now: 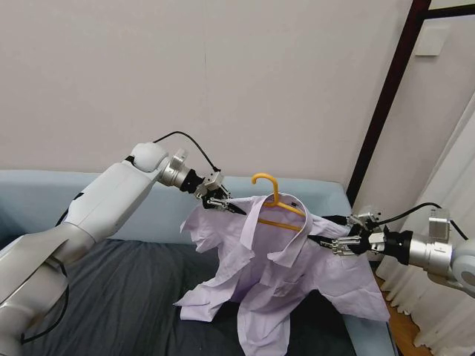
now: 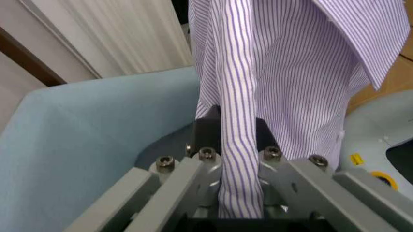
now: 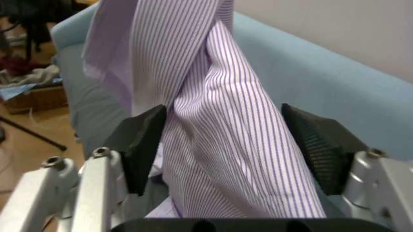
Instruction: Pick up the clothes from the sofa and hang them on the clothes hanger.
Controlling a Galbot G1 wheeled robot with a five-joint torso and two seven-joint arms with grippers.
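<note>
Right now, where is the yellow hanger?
Head view, centre: the yellow hanger sits inside the collar of the striped shirt, hook up, between the left gripper and the right gripper, of which only the left holds the shirt above the sofa.

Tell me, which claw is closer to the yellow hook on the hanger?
Left. The left claw pinches the shirt just beside the yellow hook; the right claw sits farther off, at the shirt's other shoulder.
</note>
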